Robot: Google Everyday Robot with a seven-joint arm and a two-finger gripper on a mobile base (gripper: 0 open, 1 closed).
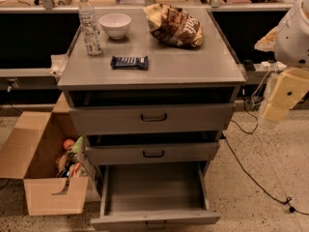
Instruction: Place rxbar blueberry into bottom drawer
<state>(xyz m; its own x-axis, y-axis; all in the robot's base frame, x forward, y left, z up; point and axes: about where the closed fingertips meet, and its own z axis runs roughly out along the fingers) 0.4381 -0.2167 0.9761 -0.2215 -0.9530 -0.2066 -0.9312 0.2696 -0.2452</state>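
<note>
The rxbar blueberry (129,62) lies flat on the counter (193,66), near its front edge and left of centre. The bottom drawer (154,190) stands pulled open. The tool (277,105) hangs right of the cabinet, well apart from the bar; it is open.

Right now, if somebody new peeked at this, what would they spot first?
The bottom drawer is pulled wide open at the foot of the grey cabinet. On top, the rxbar blueberry lies flat near the front edge, a big chip bag behind it. The gripper hangs off to the right, beside the cabinet, away from the bar.
</note>
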